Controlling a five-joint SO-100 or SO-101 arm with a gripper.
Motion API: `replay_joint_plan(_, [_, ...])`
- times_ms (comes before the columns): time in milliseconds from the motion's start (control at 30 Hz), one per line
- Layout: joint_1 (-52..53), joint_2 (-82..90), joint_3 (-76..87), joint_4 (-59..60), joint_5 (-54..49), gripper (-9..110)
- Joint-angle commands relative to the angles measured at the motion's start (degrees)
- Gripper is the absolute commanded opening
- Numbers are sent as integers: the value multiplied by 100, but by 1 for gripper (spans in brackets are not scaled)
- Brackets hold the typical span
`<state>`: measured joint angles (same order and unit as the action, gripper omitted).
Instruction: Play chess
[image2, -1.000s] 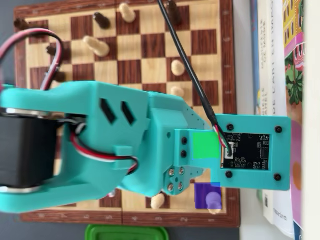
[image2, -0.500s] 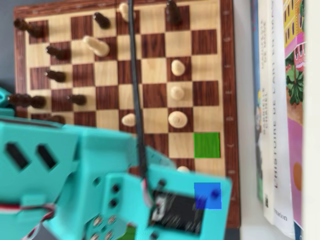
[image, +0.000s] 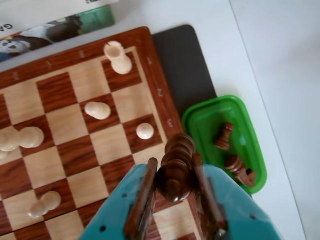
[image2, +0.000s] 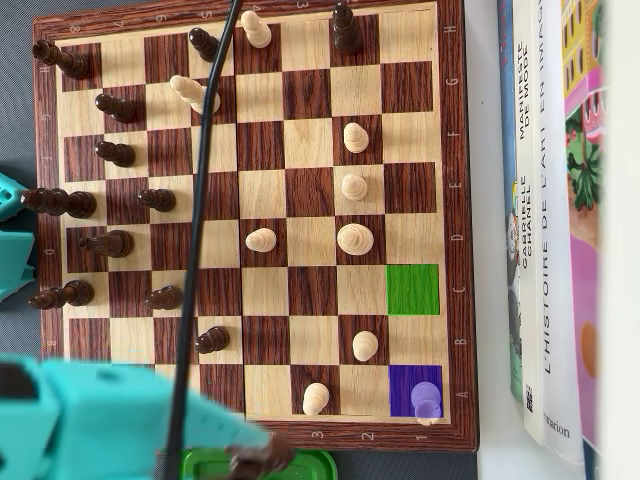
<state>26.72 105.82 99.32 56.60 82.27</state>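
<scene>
Gripping dark piece (image: 176, 167), top toward board (image: 75, 150)

Books (image2: 545, 220) upright along board's right edge in overhead view; dark mat (image: 184, 65) under board's corner in wrist view.

One second ago, in the overhead view, the arm (image2: 100, 425) covered most of the near half of the chessboard (image2: 455, 200). Now it has pulled back to the near left corner, and the near rows are visible again. The gripper (image: 172, 172) now sits over the near board edge beside the green tray (image2: 320, 462), closed on a dark chess piece (image: 176, 167). The black cable (image2: 205, 200) has swung from the right side to the left.
</scene>
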Motion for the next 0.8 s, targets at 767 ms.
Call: replay_joint_plan(767, [835,-1925,-1178,9,-1345,7])
